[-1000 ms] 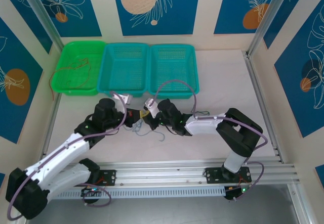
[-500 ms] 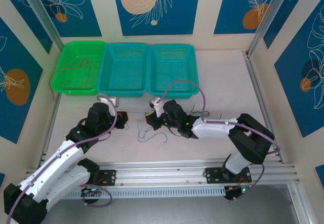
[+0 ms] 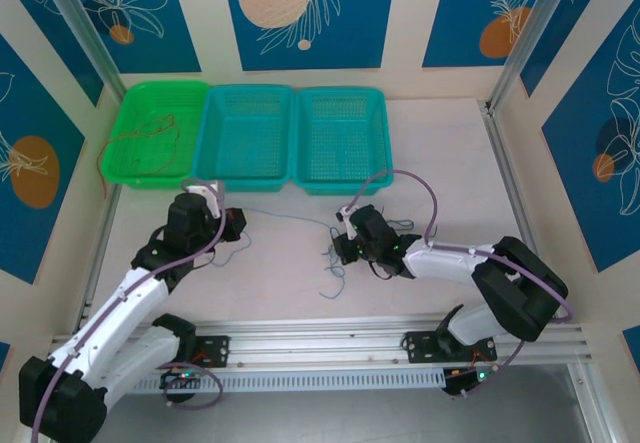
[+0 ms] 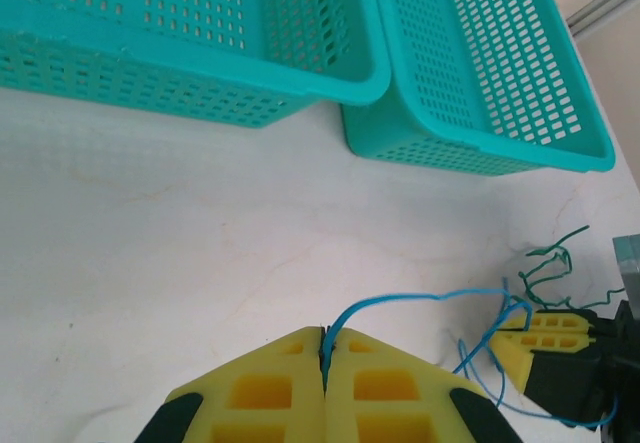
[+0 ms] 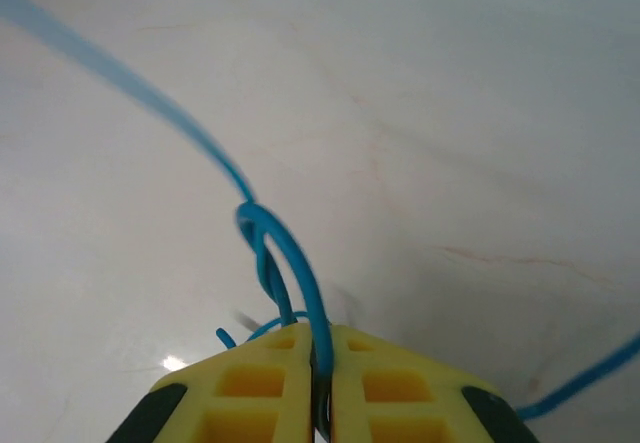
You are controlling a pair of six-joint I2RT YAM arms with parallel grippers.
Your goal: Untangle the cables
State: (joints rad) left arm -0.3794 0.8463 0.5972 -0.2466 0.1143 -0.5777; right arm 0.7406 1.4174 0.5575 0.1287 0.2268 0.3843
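Left gripper (image 4: 325,358) and right gripper (image 5: 322,353) each pinch the blue cable (image 5: 300,273). Teal baskets (image 4: 300,73) stand nearby — the left wrist view adds a green cable (image 4: 548,263) beside the right gripper.

Your table top (image 5: 450,83) looked smooth and white, faintly veined like stone, with a soft sheen and one small glint. The blue cable (image 5: 290,253) wore a slick, glossy sheath that looked like plastic. The left gripper (image 4: 324,338) and the right gripper (image 5: 320,338) had yellow fingers of matt moulded plastic with recessed cells. At twelve o'clock the teal baskets (image 4: 250,73) were perforated plastic, slightly shiny. The green basket (image 3: 190,113) at eleven looked alike. At six o'clock the rail (image 3: 330,338) was ribbed bare metal.
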